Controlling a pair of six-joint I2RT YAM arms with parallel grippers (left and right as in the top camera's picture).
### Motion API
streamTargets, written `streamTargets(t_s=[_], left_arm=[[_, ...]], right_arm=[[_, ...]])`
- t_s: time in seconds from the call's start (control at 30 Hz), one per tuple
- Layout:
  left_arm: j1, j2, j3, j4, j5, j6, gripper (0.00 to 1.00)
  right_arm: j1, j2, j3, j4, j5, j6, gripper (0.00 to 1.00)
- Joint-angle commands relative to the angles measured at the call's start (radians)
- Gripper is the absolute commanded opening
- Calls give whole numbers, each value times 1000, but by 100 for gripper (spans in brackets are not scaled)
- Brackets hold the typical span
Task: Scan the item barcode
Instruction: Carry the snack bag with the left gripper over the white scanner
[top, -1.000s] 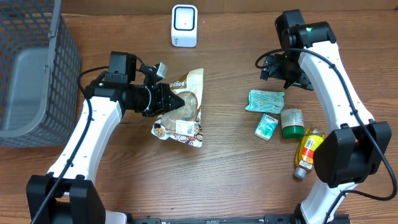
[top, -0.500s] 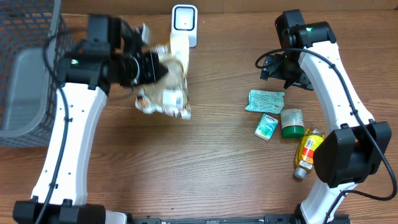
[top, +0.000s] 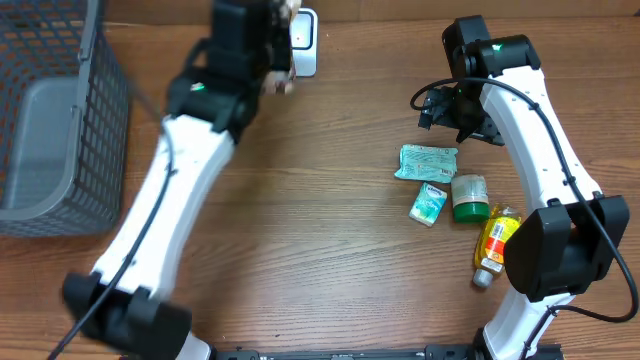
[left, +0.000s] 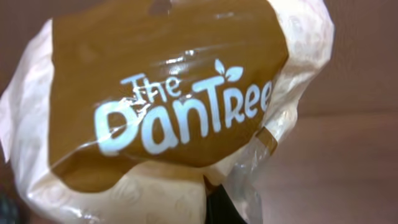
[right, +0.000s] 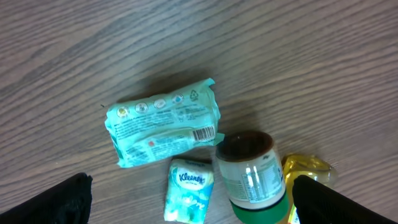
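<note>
Snack bag (left: 168, 112) near scanner (top: 305, 45), left arm (top: 190, 150) partly covering both.

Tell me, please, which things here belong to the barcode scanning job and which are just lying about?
Part of the job:
- snack bag, held up off the table
- white scanner

Just lying about:
- green packet
- tissue pack
- green-lidded jar
- yellow bottle
- wire basket
</note>
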Motion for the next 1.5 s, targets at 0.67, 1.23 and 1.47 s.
streamTargets(t_s=[0.67, 1.23, 1.47], left_arm=[[-77, 618, 8, 1104, -211, 1020, 4], [-75, 650, 8, 1174, -148, 1068, 4], [-74, 655, 8, 1204, -180, 1059, 4]], right_arm=[[3, -12, 16, 3, 13, 4, 100], [4, -12, 16, 3, 13, 4, 100], [3, -12, 16, 3, 13, 4, 100]])
